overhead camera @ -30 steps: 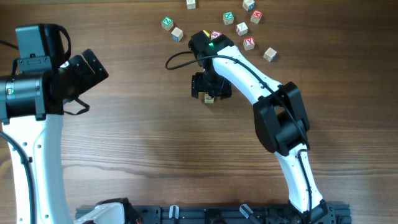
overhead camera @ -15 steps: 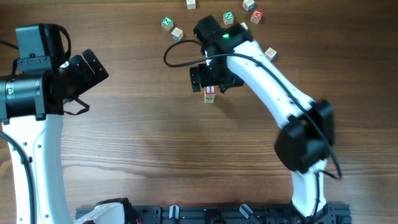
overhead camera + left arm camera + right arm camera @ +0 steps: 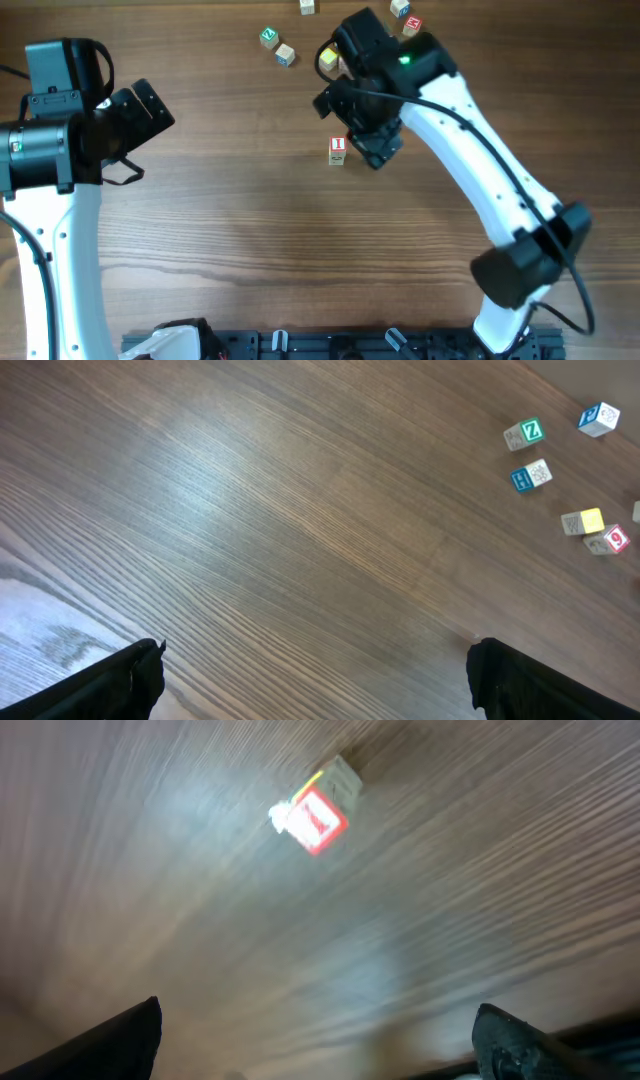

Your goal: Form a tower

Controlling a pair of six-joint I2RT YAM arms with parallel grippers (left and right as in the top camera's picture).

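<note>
Overhead view: bright, even, diffuse light, sharp except for the blurred right arm. Soft, faint shadows on the bench [image 3: 250, 220] under the right arm [image 3: 480, 150]; no hard glare. A green lamp [image 3: 405, 60] glows on that arm.

Left wrist view: sharp, with crisp wood grain. There is a pale sheen patch on the bench upper left of centre and a whitish reflection at bottom left. The far cubes [image 3: 527, 432] are small but legible. The left gripper [image 3: 316, 660] is near-black with no detail.

Right wrist view: heavily blurred and the grain is smeared. The tower [image 3: 315, 815] is streaked, its red mark barely readable. Washed-out bright patches at upper left and lower centre. The right gripper [image 3: 316, 1025] is dark and soft-edged.
</note>
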